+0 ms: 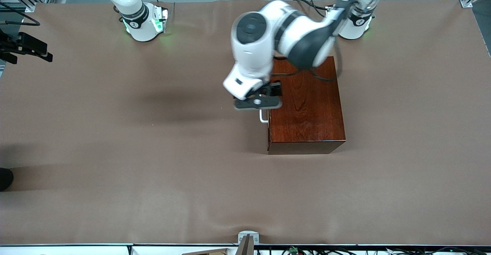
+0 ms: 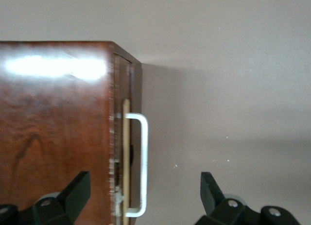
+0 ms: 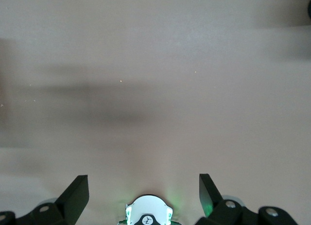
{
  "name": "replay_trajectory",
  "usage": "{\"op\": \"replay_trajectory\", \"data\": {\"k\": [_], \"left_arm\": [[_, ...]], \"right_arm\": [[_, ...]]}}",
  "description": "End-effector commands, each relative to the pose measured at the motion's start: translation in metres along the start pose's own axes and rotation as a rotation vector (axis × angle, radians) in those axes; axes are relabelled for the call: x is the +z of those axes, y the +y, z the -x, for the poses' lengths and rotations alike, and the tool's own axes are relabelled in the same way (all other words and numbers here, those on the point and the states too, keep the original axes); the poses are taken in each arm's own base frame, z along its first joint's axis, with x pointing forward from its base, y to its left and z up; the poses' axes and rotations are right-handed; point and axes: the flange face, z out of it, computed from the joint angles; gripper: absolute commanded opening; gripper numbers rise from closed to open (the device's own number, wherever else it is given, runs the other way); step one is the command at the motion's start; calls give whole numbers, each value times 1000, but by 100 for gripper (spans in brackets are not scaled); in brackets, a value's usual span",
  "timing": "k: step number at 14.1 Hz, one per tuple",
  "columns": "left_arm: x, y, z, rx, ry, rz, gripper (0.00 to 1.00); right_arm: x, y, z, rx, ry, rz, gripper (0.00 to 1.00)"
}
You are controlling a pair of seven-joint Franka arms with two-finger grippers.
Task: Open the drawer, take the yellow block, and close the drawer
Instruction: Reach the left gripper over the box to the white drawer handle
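Note:
The dark reddish-brown wooden box [image 1: 307, 105] stands mid-table toward the left arm's end. Its drawer shows only a thin pale strip [image 2: 125, 137] at the box front, level with the box face. The white U-shaped handle [image 1: 263, 117] faces the right arm's end. My left gripper [image 1: 257, 103] is open, just above the handle. In the left wrist view the handle [image 2: 144, 162] lies between its fingers [image 2: 77, 191], untouched, beside the box [image 2: 53, 137]. The yellow block is hidden. My right gripper [image 3: 144, 191] is open and empty, high over bare table above its own base [image 3: 148, 213]; that arm waits.
The brown table cover [image 1: 153, 170] spreads around the box. Black camera gear [image 1: 27, 48] juts in at the right arm's end. A small metal mount [image 1: 247, 239] sits at the table edge nearest the front camera. The right arm's base [image 1: 144, 23] stands at the robots' edge.

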Motion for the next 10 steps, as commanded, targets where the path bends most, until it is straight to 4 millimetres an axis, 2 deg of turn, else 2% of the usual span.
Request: {"op": "replay_trajectory", "data": {"k": [1,5,10], "left_arm": [[22,23,-1,-22,39,-28,100],[49,40,10,-16,45,-62,100],[95,55,29,9,19,-153,100]], "right_arm": [[-1,2,1,-3,-2,0,100],[-1,0,1,-6,-1,1,100],[-1,0,1,-6,-1,1,100]]}}
